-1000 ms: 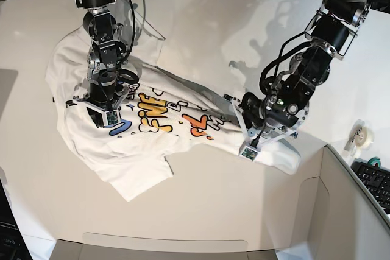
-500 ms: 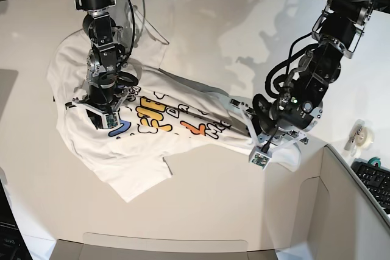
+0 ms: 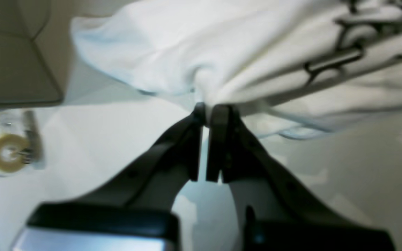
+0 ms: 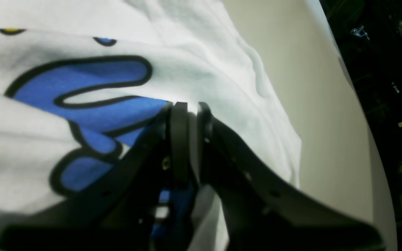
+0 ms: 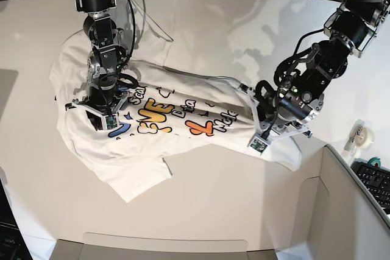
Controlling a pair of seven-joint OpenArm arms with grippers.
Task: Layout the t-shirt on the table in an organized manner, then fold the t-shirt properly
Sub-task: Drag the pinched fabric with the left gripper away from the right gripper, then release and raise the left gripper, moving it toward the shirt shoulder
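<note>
T-shirt (image 5: 152, 120) spread crumpled and print-up across the white desk (image 5: 213, 22), stretched between both arms: left claw (image 3: 206, 113) pressed together on a bunched white fold near the desk's edge, right claw (image 4: 187, 106) pinching cloth at the blue letter (image 4: 82, 90).
</note>
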